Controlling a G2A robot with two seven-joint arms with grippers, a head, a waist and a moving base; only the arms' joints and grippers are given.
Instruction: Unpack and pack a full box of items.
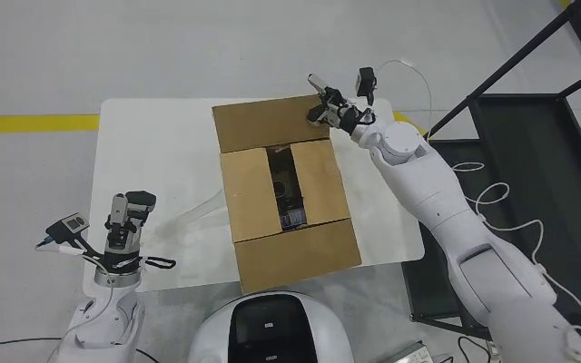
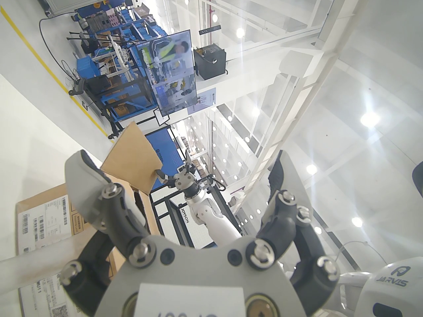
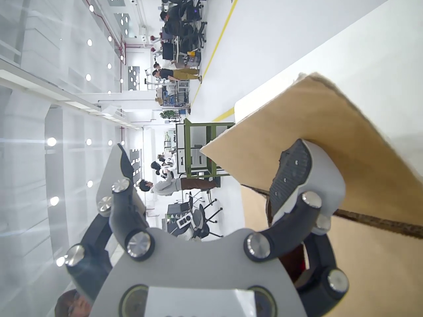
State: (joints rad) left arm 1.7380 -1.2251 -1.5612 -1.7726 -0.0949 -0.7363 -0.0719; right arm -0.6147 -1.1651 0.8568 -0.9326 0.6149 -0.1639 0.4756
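A cardboard box (image 1: 289, 195) stands in the middle of the white table (image 1: 154, 145) with its flaps spread. Dark items (image 1: 289, 192) show through the gap between the two side flaps. The far flap (image 1: 263, 122) stands raised. My right gripper (image 1: 331, 107) is at that flap's right corner, open, with one finger (image 3: 292, 169) lying against the flap's face (image 3: 330, 123) and nothing between the jaws. My left gripper (image 1: 127, 213) is held over the table's near left corner, pointing upward, open and empty (image 2: 180, 166). From there the box (image 2: 43, 222) and raised flap (image 2: 132, 159) show beside it.
A dark metal rack (image 1: 517, 145) stands close to the table's right edge, with white cables (image 1: 490, 195) hanging near the right arm. A yellow line (image 1: 45, 122) runs along the floor beyond the table. Bare table lies left of the box.
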